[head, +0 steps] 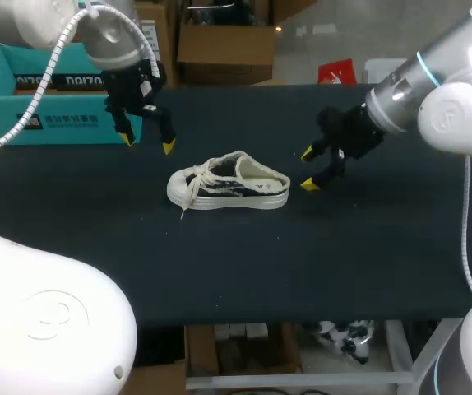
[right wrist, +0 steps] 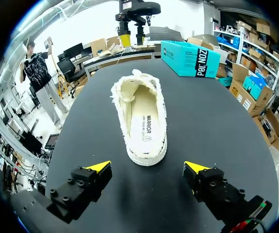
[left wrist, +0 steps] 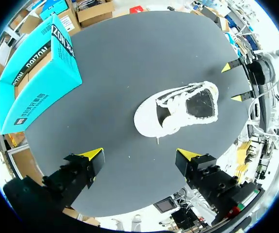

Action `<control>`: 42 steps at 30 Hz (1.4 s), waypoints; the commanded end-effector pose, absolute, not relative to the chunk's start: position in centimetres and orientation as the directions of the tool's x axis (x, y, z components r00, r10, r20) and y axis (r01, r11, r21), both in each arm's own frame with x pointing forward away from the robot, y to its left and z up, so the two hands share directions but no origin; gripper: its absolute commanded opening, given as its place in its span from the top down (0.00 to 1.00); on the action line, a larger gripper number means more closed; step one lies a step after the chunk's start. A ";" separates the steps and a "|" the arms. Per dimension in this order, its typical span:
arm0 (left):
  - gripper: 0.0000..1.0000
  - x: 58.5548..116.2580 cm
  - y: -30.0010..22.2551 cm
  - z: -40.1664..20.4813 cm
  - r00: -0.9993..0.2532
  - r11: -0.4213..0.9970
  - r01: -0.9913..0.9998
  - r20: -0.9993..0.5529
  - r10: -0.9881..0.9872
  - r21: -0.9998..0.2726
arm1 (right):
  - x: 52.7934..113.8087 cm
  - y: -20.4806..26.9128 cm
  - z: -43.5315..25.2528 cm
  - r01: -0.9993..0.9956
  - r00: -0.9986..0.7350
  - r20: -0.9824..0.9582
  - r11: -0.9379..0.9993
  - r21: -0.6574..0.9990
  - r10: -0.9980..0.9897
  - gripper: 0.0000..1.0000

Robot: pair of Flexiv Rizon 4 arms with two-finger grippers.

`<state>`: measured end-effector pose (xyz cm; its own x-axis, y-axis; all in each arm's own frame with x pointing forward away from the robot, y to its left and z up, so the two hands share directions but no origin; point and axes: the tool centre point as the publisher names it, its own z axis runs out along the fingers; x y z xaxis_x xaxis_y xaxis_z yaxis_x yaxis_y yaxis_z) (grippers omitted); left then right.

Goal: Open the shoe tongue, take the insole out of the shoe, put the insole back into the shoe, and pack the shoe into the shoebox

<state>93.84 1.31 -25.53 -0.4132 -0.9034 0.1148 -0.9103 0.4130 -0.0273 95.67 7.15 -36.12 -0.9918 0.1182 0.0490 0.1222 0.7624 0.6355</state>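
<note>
A white canvas shoe [head: 229, 183] with dark side print lies on the black table [head: 244, 263], toe to the left, laces loose. Its heel faces my right gripper [right wrist: 148, 167], which is open just behind it; a pale insole [right wrist: 146, 122] shows inside the shoe [right wrist: 140, 116]. My right gripper [head: 310, 169] hovers right of the heel. My left gripper [head: 147, 143] is open above the table, behind and left of the toe. In the left wrist view the shoe [left wrist: 178, 109] lies ahead of the open left gripper [left wrist: 140, 154]. The teal shoebox [head: 55, 95] stands at the back left.
The teal box [left wrist: 35, 77] sits at the table's back left corner, also seen beyond the shoe as the teal box [right wrist: 194, 58] in the right wrist view. The table's front edge [head: 285, 317] runs below the shoe.
</note>
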 end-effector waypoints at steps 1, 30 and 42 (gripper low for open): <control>0.00 93.9 0.3 -26.0 -0.395 0.395 -0.918 0.119 -0.911 -0.026 | 95.4 8.3 -38.3 0.111 -0.991 0.023 0.734 0.670 0.130 0.00; 0.00 93.6 -7.4 -28.1 -0.401 0.402 -0.915 0.124 -0.908 -0.010 | 95.6 12.0 -41.8 0.101 -0.987 0.005 0.585 0.805 0.163 0.00; 0.00 93.9 -8.1 -28.7 -0.391 0.395 -0.919 0.126 -0.912 0.004 | 95.9 13.5 -42.1 0.077 -0.988 -0.006 0.517 0.852 0.157 0.00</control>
